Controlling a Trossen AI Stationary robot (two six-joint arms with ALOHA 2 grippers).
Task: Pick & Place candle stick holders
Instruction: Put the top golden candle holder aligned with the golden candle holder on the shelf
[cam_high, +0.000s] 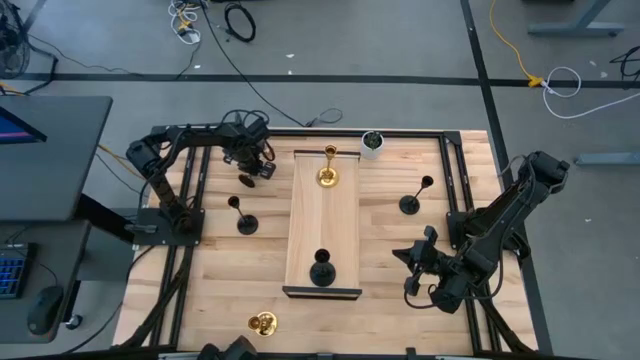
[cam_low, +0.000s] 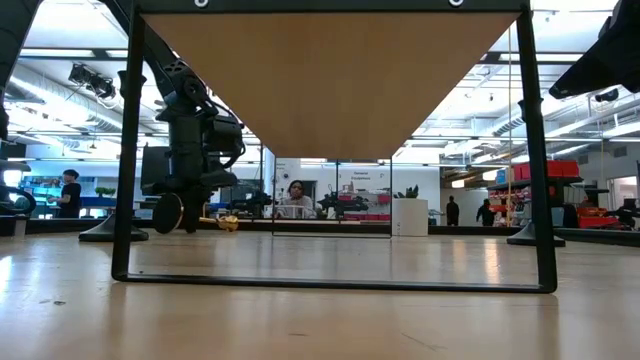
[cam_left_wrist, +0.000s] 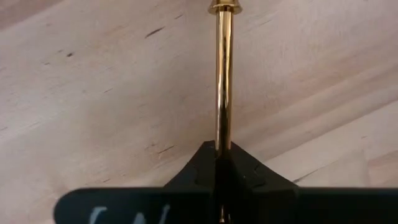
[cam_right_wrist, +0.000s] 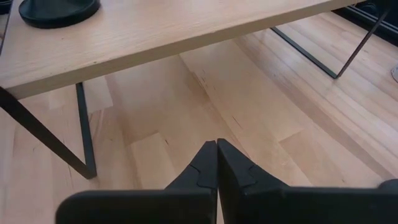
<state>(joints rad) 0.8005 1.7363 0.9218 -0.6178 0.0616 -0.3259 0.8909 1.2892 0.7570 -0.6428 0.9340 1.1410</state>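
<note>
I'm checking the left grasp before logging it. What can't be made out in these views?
- Left wrist view: the gold candle stick holder shows only its stem; the left gripper, shut on it, hides one end, and the picture edge cuts off the other.
- High view: that holder is too small and shadowed to make out.

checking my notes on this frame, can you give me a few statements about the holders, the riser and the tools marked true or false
1. The left tool is shut on a gold holder's stem. True.
2. A gold holder and a black holder stand on the raised wooden shelf. True.
3. The right tool grips a black holder. False: it is shut on nothing.
4. The white plant pot sits at the table's near edge. False: it is at the far edge.
</note>
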